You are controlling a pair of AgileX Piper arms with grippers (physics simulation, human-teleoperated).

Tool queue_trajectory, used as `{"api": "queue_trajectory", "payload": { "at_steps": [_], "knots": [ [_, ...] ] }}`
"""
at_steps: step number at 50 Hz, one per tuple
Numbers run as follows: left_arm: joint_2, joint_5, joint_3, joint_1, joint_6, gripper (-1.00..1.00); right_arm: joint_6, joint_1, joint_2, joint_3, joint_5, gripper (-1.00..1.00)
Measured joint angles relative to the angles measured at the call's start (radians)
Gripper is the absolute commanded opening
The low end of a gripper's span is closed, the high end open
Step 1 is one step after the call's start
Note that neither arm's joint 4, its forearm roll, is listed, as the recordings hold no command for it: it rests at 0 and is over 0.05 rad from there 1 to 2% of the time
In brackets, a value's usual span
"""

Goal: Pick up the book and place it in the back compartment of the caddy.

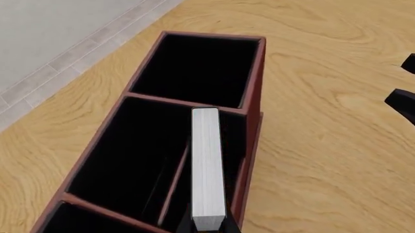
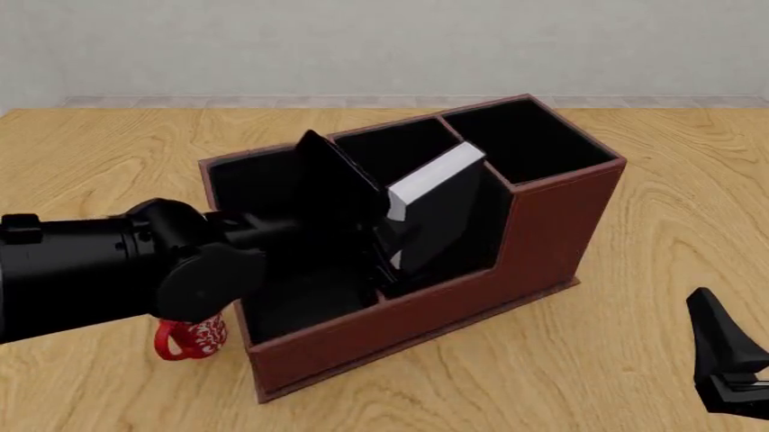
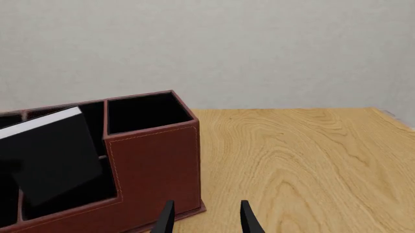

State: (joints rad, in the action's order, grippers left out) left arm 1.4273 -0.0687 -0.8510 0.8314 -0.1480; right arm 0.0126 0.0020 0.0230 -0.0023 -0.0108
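Left gripper point(image 1: 207, 227) is clamped on the black hardback book point(image 2: 435, 209), holding it tilted over the middle section of the reddish-brown caddy point(image 2: 541, 234), white page edge up, no lettering showing. Right gripper point(image 3: 204, 218) sits parted and empty beside the caddy; a red-and-white mug point(image 2: 193, 337) peeks out under the left arm.

Bright, even, shadowless light falls across the wooden counter point(image 2: 625, 360) in all three views, sharp to the edges and free of glare or blur. The caddy point(image 2: 541, 234) interior reads as near-solid black, perhaps hiding detail inside.
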Motion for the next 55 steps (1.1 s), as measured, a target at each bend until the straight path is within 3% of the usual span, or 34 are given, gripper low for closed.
{"api": "queue_trajectory", "payload": {
  "at_steps": [36, 37, 55],
  "knots": [
    [0.057, -0.064, 0.025, -0.024, 0.007, -1.00, 0.000, 0.000, 0.000, 0.000, 0.000, 1.00],
    [0.057, -0.064, 0.025, -0.024, 0.007, 1.00, 0.000, 0.000, 0.000, 0.000, 0.000, 1.00],
    [0.061, -0.081, 0.031, -0.022, -0.010, 1.00, 0.000, 0.000, 0.000, 0.000, 0.000, 1.00]
  ]
}}
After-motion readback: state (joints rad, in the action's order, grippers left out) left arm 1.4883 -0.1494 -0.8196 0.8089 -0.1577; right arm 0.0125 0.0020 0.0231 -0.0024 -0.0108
